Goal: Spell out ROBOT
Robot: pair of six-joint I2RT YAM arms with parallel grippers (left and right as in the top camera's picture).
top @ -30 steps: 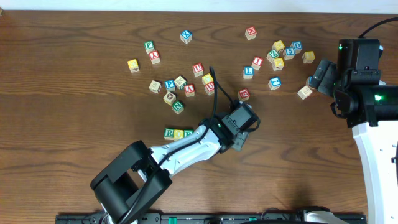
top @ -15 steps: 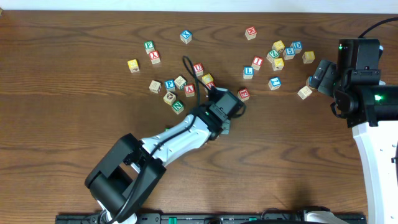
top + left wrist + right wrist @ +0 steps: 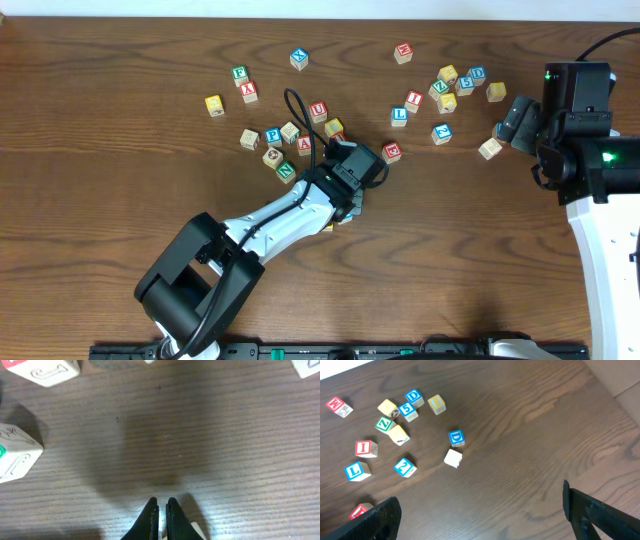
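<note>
My left gripper [image 3: 162, 505] is closed tight and holds nothing; in the wrist view its tips meet over bare desk [image 3: 120, 160]. The right gripper [image 3: 481, 500] stands wide and empty, far off at the right side.

The cube I judge to need next is a yellow cube [image 3: 334, 127] for the second O, though I cannot read its letter. It sits just beside the red U cube [image 3: 318, 109], at the edge of the middle cluster. From the head of the left gripper it lies just beyond, away from the base and a little to the left, near but apart. A cube has no long axis, so only its turned corners matter for the approach. The left arm [image 3: 280, 212] is much nearer to it than the right one. I cannot find the blue T.

One second ago the left gripper was nearer to the base and more to the right; it has swung toward the cluster. Then the R cube stood visible in a row with a yellow and a green one; now the arm covers that row. The loose cubes and the right arm did not move.
</note>
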